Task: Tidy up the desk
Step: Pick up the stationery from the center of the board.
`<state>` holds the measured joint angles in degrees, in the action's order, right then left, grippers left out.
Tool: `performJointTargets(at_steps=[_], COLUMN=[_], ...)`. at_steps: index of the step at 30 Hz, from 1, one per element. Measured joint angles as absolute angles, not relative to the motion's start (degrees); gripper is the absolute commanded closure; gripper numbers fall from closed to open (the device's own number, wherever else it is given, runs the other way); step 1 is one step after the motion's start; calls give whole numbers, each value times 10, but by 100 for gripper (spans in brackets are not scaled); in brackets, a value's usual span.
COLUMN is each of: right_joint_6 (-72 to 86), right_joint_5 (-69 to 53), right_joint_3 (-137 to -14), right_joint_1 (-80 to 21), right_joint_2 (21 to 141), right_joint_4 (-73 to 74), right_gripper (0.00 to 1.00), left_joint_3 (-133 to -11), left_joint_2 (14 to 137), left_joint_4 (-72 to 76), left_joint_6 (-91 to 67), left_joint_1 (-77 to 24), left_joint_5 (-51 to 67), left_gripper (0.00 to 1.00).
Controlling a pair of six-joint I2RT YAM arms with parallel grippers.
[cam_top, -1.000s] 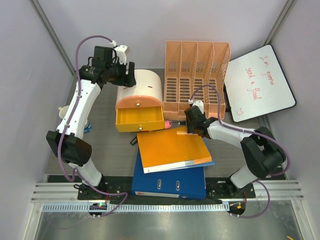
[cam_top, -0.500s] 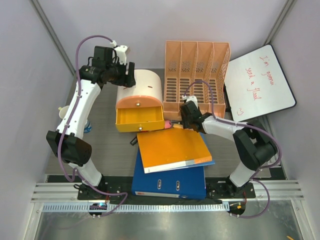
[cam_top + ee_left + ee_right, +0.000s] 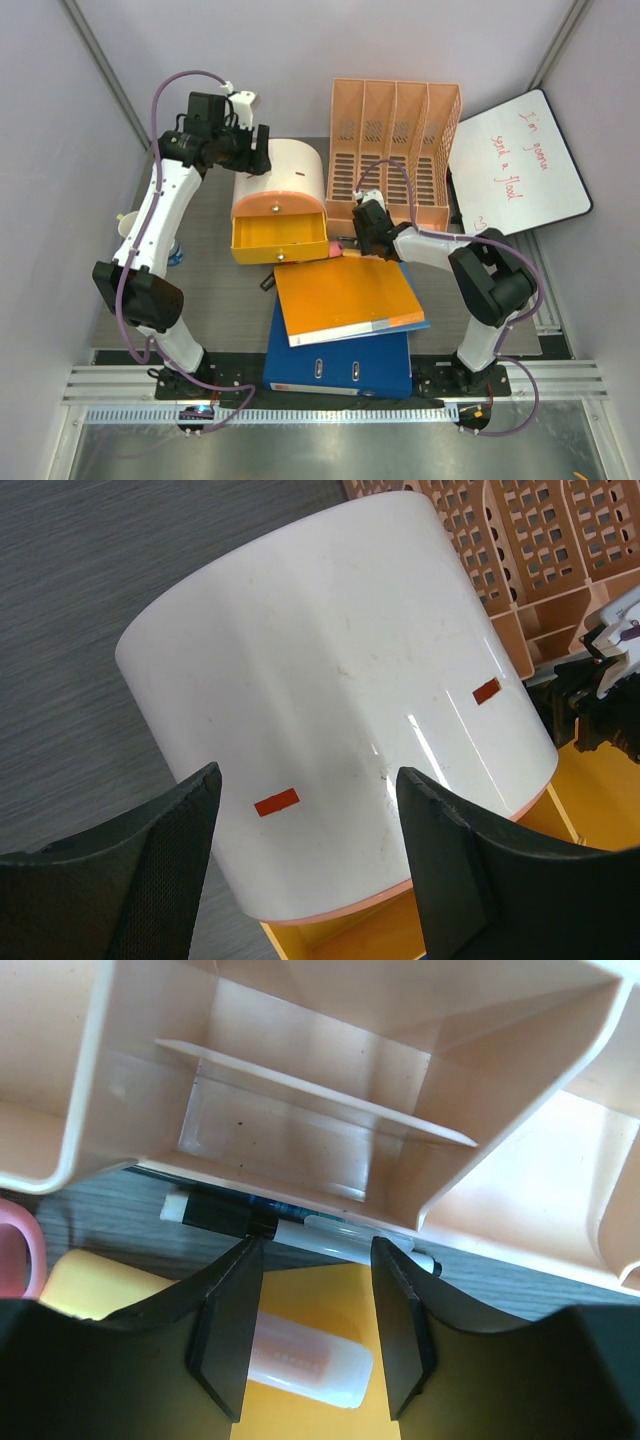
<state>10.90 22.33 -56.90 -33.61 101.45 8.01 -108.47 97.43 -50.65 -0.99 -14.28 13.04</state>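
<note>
Both grippers spread above the desk [image 3: 225, 300]
Top view: the desk lies under both arms, long axis left to right, rail nearest their bases. Left wrist: left gripper [image 3: 308, 775] gapes over a white drawer unit [image 3: 320, 660]. Right wrist: right gripper [image 3: 315, 1250], fingers parted, over a marker [image 3: 250, 1222] at the file rack [image 3: 300, 1080].

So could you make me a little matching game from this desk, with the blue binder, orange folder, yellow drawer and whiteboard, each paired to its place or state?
Things:
1. blue binder
2. orange folder
3. yellow drawer
4. whiteboard

Places or states:
A. pulled open
B. has red writing on it
C. lies at the bottom of the stack
D. lies on top of the stack

Pairs: 1-C, 2-D, 3-A, 4-B
</note>
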Motion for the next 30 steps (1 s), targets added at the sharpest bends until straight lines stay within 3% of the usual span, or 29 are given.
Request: performJointTargets(at_steps=[5, 9, 19, 26, 30], right_joint_6=[106, 107, 113, 113, 124], right_joint_5=[217, 205, 191, 166, 145], right_joint_3=[-570, -567, -544, -544, -531], right_joint_1=[-334, -332, -331, -329, -329], right_joint_2=[1020, 1023, 1012, 1011, 997], right_joint_4=[66, 50, 22, 17, 5], right_gripper=[52, 63, 65, 89, 92], left_joint_3=[-1085, -1085, -1085, -1085, -1085], left_joint_2=[974, 974, 974, 974, 974], left_joint_4=[-507, -506, -506, -506, -506], left_joint_6=[-10, -10, -10, -10, -10], left_joint_1=[-143, -143, -143, -143, -143], left_joint_5=[130, 130, 130, 130, 128], left_gripper=[29, 29, 29, 29, 28])
